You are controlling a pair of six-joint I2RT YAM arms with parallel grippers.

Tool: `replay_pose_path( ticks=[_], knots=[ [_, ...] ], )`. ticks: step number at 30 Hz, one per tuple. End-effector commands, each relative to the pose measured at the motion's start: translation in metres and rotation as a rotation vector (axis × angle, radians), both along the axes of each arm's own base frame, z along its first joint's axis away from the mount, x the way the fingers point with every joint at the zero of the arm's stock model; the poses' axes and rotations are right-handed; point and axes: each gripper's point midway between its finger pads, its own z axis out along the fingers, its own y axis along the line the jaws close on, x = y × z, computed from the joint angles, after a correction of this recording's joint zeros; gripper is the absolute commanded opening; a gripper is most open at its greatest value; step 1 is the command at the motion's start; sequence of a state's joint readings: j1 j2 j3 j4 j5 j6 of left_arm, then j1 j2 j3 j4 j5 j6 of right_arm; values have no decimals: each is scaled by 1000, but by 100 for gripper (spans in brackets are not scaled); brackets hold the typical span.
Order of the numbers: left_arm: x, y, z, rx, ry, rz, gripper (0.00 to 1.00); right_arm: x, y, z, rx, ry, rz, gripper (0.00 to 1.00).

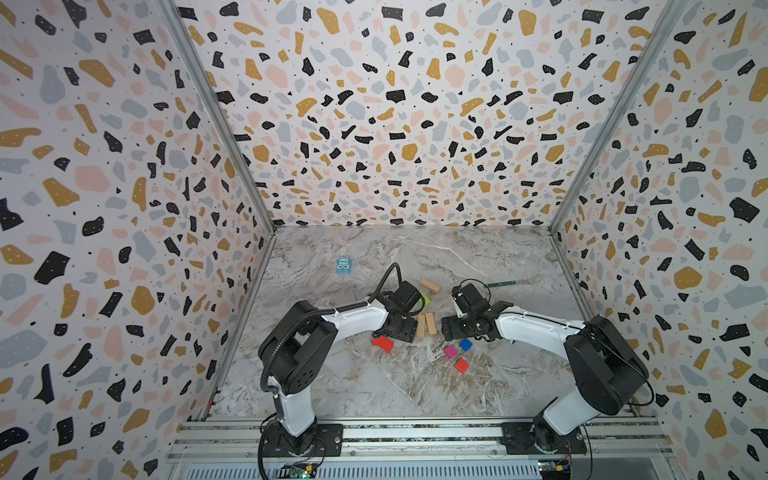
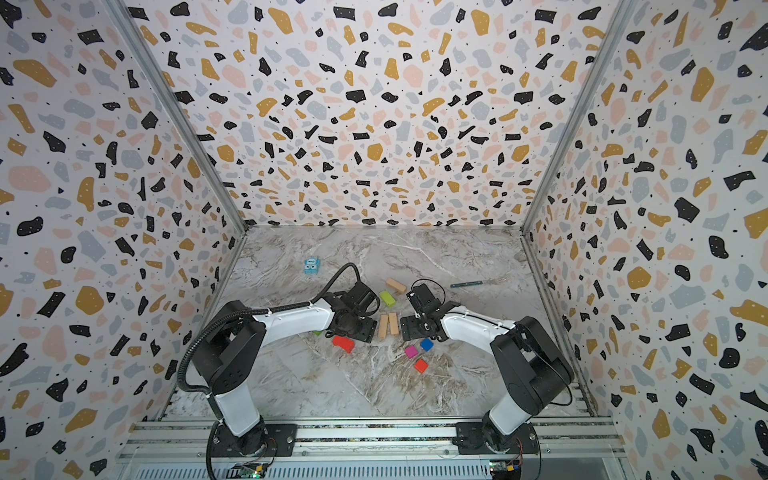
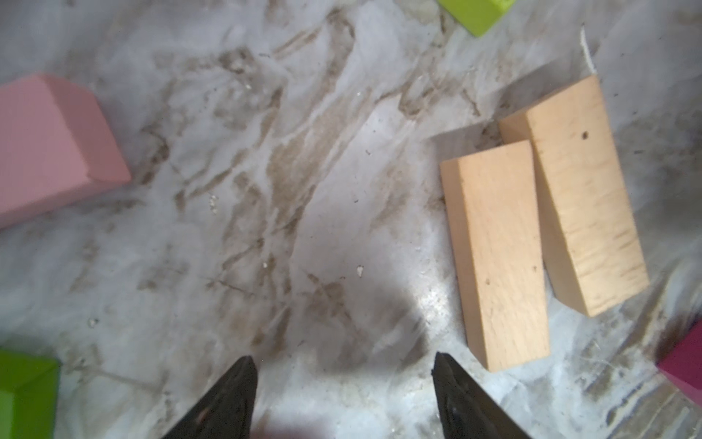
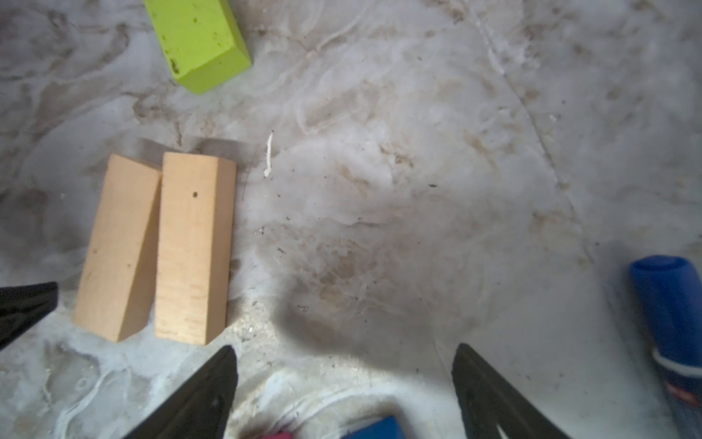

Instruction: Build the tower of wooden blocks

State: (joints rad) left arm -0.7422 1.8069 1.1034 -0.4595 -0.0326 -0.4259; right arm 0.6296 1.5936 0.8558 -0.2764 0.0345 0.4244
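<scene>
Hovering low over the table (image 1: 374, 390), left gripper (image 3: 342, 357) and right gripper (image 4: 345, 346) both show jaws spread, holding nothing; 2 tan blocks (image 1: 431, 323) lie flat side by side between them, touching at 1 end.

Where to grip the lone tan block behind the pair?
Take the lone tan block from above, pinching its two long sides at mid-length. It lies flat and slanted, so turn the grip to match. The green block lies close on its near side; stay clear.
</scene>
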Motion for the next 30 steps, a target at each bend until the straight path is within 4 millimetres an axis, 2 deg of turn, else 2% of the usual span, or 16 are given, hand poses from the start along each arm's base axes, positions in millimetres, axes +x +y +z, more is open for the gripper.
replay_pose_path(
  ticks=[1,10,30],
  knots=[
    [-3,-1,-3,-26,14,16,74,7,7,8,7,-22,2,90],
    [-11,1,-11,-30,48,26,73,6,14,5,6,-20,17,90],
    [-18,-15,-16,-57,80,9,73,11,15,1,-21,-21,-1,90]
  ],
)
